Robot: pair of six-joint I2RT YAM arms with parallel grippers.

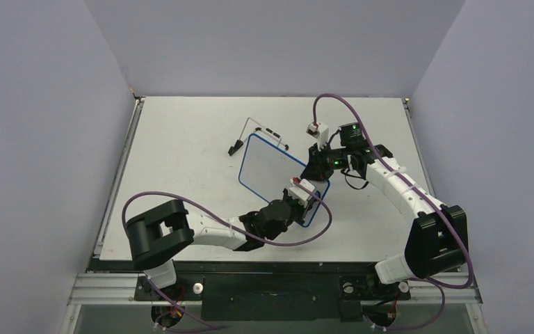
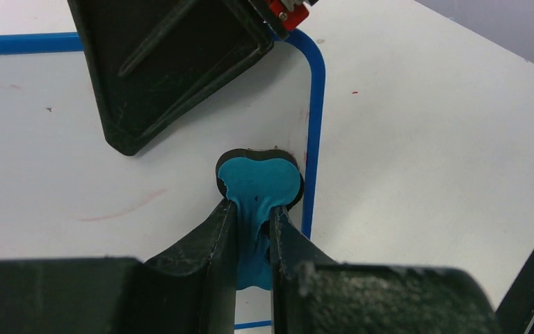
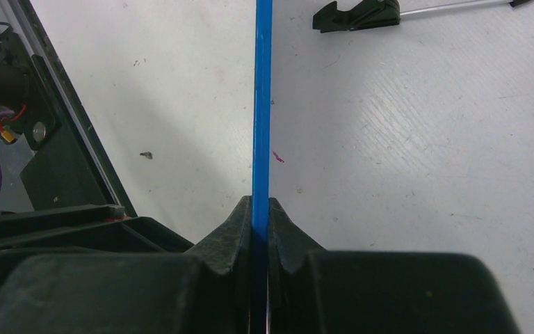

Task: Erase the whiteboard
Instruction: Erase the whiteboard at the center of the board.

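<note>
**Mia:** What is the left hand doing?

**Tom:** The left hand point(image 2: 250, 209) is squeezed shut on the eraser point(image 2: 259, 182). It is a soft blue block with a black bottom. The pinch is so tight that the block bulges out. The eraser presses on the board, right by the blue rim point(image 2: 314, 125) near a round corner.

**Mia:** Where is the whiteboard?

**Tom:** The whiteboard point(image 1: 271, 170) is held up above the middle of the worktop point(image 1: 181, 139), turned a bit crooked, between the two arms. Its wire stand point(image 1: 257, 129) pokes out at the far side.

**Mia:** Is it clean?

**Tom:** Nearly. I see a thin red smear point(image 2: 122, 209) to the left of the eraser. I think the job is almost done.

**Mia:** And the right hand?

**Tom:** The right hand point(image 3: 261, 205) is closed tight on the blue rim. It pinches the board's edge so the board cannot slide.

**Mia:** How do you wipe well now?

**Tom:** Hold the eraser flat on the board. Push it slowly over to the red smear and rub back and forth. Don't press too hard, or the soft block may bend and slip out. The right hand should hold on the whole time. The two hands are close together, so wipe away from the right one and don't bump it.
</note>
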